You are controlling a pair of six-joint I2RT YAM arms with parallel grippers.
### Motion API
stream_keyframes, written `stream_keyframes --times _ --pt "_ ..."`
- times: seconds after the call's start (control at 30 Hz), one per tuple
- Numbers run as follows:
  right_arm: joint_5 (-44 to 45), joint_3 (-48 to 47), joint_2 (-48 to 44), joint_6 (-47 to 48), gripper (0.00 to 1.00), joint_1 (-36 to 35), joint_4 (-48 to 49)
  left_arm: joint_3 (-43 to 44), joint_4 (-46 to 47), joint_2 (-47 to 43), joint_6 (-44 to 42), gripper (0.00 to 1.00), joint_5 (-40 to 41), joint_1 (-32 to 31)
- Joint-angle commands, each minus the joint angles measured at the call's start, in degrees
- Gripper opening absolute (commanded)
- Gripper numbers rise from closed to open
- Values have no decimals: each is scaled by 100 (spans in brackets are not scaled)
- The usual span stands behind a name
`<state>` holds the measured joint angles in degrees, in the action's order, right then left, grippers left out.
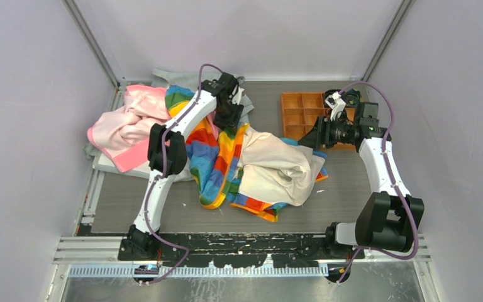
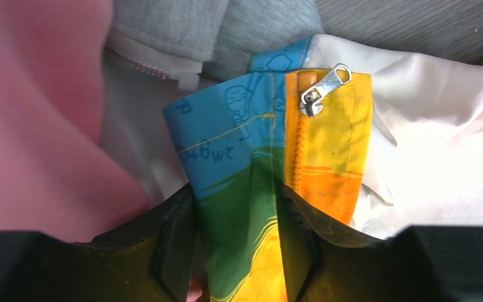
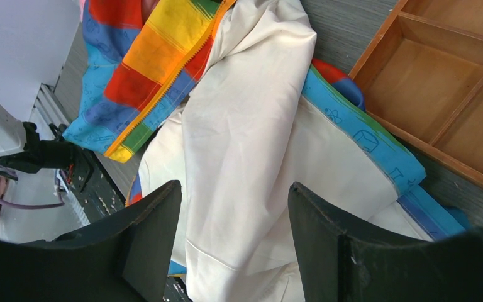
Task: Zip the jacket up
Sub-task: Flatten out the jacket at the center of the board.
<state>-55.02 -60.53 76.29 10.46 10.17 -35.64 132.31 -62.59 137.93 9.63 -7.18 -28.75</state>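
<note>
The rainbow-striped jacket (image 1: 217, 157) lies crumpled mid-table, its cream lining (image 1: 277, 167) turned up on the right. At the jacket's far edge, my left gripper (image 1: 229, 119) points down. In the left wrist view it (image 2: 236, 192) is closing on a green and yellow fold of the jacket (image 2: 239, 220), just below the silver zipper pull (image 2: 322, 89) and beside the orange zipper teeth (image 2: 297, 151). My right gripper (image 1: 311, 139) hovers open over the lining (image 3: 245, 113) without touching it (image 3: 233, 189). An orange zipper line (image 3: 163, 88) shows to its upper left.
A pink garment (image 1: 129, 123) is heaped at the left, next to the jacket, and a grey garment (image 1: 176, 77) lies behind both. An orange compartment tray (image 1: 302, 104) stands at the back right, close behind my right gripper.
</note>
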Motion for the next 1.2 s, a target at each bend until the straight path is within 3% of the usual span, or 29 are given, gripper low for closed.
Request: stream_keyframes --times 0.0,0.13,0.2,0.33,0.47,0.6,0.8,0.9,1.07,1.17 --pt "18 -257 0 123 68 -24 40 232 44 123 111 42 -301 -7" --pt "27 -266 3 145 68 -24 18 394 -24 181 161 9 -265 -8" --pt "27 -266 0 149 68 -24 13 451 11 80 187 0 -242 -8" --pt "10 -255 0 149 68 -24 4 15 649 -765 124 0 -248 -10" --pt "22 -270 -26 188 68 -16 -21 -1393 1887 -2049 -174 0 -377 -7" --pt "11 -353 -33 364 75 2 -185 -2830 3156 -3314 -810 0 -875 -10" --pt "-114 -477 -51 701 89 2 -425 -4370 4253 -4813 -1730 0 -1722 -8" --pt "-249 -625 -110 991 99 -19 -610 -4837 4637 -5429 -2000 0 -2361 -8" --pt "-644 -675 -439 1710 100 -211 -755 -5052 4811 -6035 -2060 0 -3168 -7" --pt "-921 -861 -431 2828 100 -479 -1458 -5049 4879 -6323 -1948 0 -3672 -8"
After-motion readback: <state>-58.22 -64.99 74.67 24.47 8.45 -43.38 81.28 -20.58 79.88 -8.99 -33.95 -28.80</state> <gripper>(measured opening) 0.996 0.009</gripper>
